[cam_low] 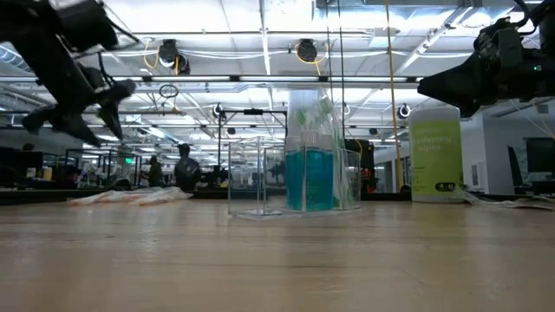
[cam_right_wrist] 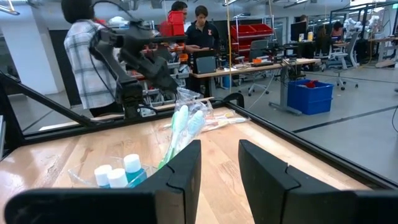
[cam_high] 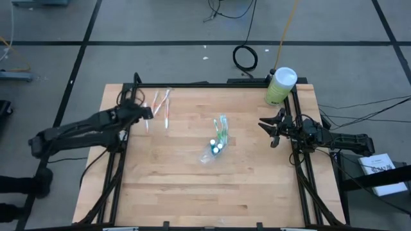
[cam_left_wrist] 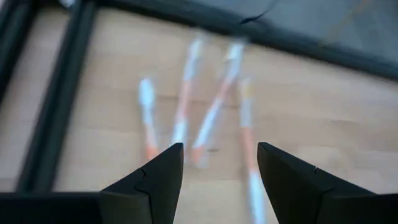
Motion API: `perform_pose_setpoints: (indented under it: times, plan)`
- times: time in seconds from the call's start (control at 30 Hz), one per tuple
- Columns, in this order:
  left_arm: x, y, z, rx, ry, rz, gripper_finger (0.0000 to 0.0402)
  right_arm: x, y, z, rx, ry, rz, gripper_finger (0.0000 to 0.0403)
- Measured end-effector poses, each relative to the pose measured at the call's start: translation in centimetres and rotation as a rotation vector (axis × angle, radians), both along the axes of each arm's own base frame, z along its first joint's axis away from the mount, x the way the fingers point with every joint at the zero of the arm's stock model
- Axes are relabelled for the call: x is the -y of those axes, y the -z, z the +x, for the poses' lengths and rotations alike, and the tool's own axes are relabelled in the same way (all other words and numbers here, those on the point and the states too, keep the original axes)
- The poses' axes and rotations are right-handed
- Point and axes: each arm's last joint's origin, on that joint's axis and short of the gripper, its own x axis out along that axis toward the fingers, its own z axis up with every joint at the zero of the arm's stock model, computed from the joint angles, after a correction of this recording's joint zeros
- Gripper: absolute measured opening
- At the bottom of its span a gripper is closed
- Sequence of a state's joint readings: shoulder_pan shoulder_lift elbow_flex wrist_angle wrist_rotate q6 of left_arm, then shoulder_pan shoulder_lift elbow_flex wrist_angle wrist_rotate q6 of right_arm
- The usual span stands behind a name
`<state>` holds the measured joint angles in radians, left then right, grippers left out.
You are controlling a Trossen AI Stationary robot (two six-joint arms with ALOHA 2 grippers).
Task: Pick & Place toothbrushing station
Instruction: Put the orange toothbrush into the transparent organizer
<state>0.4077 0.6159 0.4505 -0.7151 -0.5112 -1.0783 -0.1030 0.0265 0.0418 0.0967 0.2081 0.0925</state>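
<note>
Left wrist view: seemingly four pink-white toothbrushes (cam_left_wrist: 186, 112) beneath open left gripper (cam_left_wrist: 219, 165).

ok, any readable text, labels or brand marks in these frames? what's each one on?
None can be read for certain.
Pale-green canister: white lettering and a dark patch on its side in the low view, too blurred to read.
White sheet off the table beside the right arm: dark print, too small to read.
Toothbrushes, white-capped tubes and clear holder: no lettering visible.
</note>
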Motion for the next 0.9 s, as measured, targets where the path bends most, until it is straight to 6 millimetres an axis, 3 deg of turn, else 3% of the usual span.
perform_pose_setpoints:
  times: [0.2, 0.47, 0.9]
  plan:
    - [-3.3, 1.3, 0.5, -0.145, -0.062, -0.137, 0.0214, 0.0, 0.0, 0.0, 0.000, 0.000, 0.000, 0.0098]
    - [-7.6, 2.6, 0.3, -0.106, -0.058, -0.194, 0.0214, 0.0, 0.0, 0.0, 0.000, 0.000, 0.000, 0.0098]
    - [-9.6, 5.5, -0.1, -0.242, -0.123, -0.298, 0.0214, 0.0, 0.0, 0.0, 0.000, 0.000, 0.000, 0.0098]
